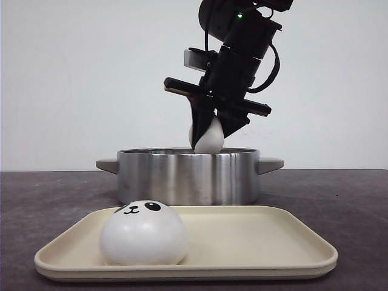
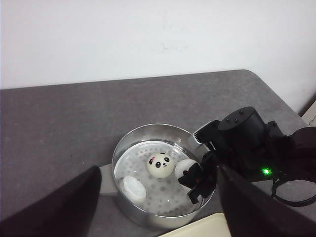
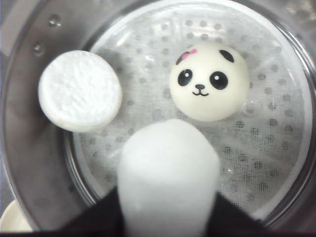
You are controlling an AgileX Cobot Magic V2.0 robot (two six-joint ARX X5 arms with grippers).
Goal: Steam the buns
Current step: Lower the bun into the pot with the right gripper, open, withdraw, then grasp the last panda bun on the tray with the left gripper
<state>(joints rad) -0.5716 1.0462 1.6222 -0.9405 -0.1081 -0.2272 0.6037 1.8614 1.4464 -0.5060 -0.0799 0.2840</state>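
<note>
My right gripper (image 1: 209,130) is shut on a white bun (image 1: 207,138) and holds it just above the rim of the steel steamer pot (image 1: 188,176); the same bun shows squeezed between the jaws in the right wrist view (image 3: 168,173). Inside the pot a panda-faced bun (image 3: 208,81) sits upright, and another bun (image 3: 80,90) lies tipped with its flat underside showing. A fourth panda bun (image 1: 143,233) sits on the cream tray (image 1: 254,242) in front. My left gripper (image 2: 158,232) hangs high, wide open and empty, looking down on the pot (image 2: 163,175).
The pot has two side handles (image 1: 270,163) and a perforated white liner (image 3: 266,138). The tray lies between the pot and the table's front edge. A white wall stands behind the dark table (image 2: 74,118).
</note>
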